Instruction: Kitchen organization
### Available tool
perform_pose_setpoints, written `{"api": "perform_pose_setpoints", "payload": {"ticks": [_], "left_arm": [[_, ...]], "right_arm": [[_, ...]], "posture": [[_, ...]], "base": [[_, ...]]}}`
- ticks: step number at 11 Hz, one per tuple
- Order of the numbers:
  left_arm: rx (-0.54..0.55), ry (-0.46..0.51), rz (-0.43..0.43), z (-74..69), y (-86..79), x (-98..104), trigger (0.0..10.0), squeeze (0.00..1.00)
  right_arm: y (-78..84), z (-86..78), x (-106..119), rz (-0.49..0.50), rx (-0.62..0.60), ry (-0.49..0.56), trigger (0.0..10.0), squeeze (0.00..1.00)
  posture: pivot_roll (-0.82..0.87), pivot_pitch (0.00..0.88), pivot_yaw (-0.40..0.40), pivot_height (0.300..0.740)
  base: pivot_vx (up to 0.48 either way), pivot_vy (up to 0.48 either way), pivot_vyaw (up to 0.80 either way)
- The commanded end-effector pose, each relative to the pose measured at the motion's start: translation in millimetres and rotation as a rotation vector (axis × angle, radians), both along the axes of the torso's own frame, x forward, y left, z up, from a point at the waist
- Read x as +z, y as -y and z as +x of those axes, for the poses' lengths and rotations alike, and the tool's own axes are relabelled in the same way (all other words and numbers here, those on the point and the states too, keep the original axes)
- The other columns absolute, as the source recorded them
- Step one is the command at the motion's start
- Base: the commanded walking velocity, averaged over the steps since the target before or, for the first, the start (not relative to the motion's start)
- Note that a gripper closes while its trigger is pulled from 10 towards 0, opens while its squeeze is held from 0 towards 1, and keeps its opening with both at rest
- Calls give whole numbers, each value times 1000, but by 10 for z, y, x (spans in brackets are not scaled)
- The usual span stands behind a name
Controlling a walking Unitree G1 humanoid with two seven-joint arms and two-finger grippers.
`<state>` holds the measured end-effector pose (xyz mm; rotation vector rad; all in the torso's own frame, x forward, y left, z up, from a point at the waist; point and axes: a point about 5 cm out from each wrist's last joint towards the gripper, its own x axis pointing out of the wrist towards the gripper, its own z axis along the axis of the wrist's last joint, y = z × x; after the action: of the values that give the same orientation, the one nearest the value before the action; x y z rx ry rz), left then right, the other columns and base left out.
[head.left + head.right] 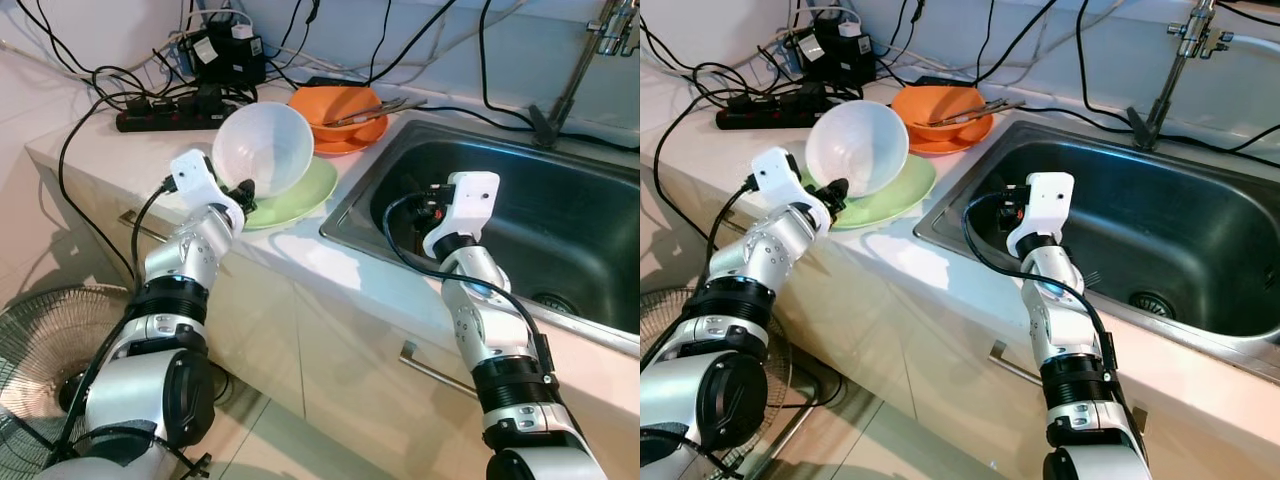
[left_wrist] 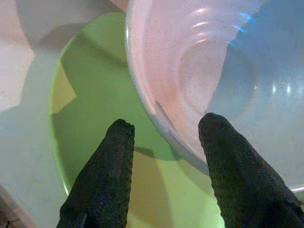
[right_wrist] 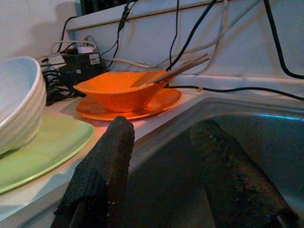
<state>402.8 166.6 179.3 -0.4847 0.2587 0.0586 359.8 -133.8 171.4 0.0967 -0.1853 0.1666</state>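
Note:
A white bowl (image 1: 265, 150) stands tilted on its edge over a light green plate (image 1: 312, 190) on the counter, its opening turned toward me. My left gripper (image 1: 243, 200) is open around the bowl's lower rim (image 2: 156, 114), one finger inside and one outside. Behind them an orange bowl (image 1: 340, 105) holding metal utensils sits on an orange plate (image 3: 156, 102). My right gripper (image 1: 428, 203) hangs open and empty over the left side of the steel sink (image 1: 520, 210), pointing toward the dishes.
A faucet (image 1: 585, 55) rises behind the sink. A black power strip (image 1: 165, 118), an adapter and several tangled cables lie at the back left of the counter. A floor fan (image 1: 40, 335) stands low on the left. Cabinet handles (image 1: 430, 365) run below the counter edge.

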Motion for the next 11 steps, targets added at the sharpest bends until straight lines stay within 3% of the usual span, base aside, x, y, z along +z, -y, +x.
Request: {"api": "perform_pose_setpoints", "payload": {"ticks": [1, 2, 11], "left_arm": [[9, -20, -7, 9, 24, -18, 7333, 0], [17, -15, -9, 16, 31, -12, 0, 0], [18, 8, -12, 27, 55, -2, 0, 0]], "right_arm": [[-3, -4, 26, 3, 2, 3, 10000, 0], [-1, -4, 25, 3, 1, 2, 10000, 0], [15, -4, -4, -6, -8, -13, 10000, 0]], "posture": [[118, 19, 34, 740], [115, 19, 34, 740], [114, 20, 32, 740]], "base": [[0, 0, 0], [0, 0, 0], [0, 0, 0]]}}
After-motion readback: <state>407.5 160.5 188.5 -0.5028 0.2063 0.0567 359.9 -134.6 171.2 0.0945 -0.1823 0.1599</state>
